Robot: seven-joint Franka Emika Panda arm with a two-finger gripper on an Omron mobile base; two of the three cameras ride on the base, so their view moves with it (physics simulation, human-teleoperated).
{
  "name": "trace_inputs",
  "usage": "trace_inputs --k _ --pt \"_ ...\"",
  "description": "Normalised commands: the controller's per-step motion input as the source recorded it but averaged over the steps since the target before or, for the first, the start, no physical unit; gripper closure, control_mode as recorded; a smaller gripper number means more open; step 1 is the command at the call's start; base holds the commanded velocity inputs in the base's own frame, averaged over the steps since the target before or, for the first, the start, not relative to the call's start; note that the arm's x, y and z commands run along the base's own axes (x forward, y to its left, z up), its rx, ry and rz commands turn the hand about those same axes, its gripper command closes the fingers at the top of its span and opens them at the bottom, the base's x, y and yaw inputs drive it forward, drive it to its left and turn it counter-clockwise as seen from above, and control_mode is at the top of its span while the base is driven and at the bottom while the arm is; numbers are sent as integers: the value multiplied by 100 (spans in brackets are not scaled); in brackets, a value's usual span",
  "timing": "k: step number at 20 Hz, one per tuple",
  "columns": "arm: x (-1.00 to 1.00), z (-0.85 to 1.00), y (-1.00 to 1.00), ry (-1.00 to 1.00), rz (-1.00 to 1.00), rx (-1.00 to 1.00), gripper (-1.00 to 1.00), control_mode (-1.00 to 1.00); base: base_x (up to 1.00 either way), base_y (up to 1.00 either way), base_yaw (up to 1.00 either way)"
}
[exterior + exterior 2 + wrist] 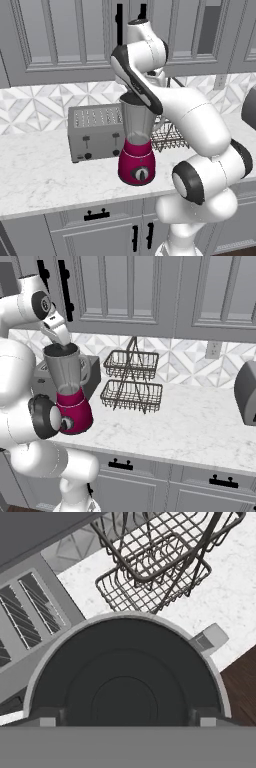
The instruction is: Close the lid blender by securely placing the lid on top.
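The small dark round lid [125, 692] sits at the rim of the tall magenta-based blender [136, 145], beside the boxy silver toaster [96, 132]. The two-finger gripper [125, 718] straddles the lid; whether it clamps, I cannot tell.

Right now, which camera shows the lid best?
The hand view: the lid sits dark and round inside the jar's rim, between the fingertips. The right base view shows it edge-on; in the left base view the arm largely hides it.
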Motion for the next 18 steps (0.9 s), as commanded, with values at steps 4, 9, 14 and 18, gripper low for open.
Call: trace_inputs --k 4,9,14,18 --pt "-68 0 -37 -21 0 6 -100 -100 0 0 0" --pt "-100 -18 -99 -41 0 13 -100 -100 0 0 0" --pt "-100 -86 -100 -23 0 2 -100 -100 0 0 0" --pt "-100 -100 -100 -2 0 -3 -100 -100 0 0 0"
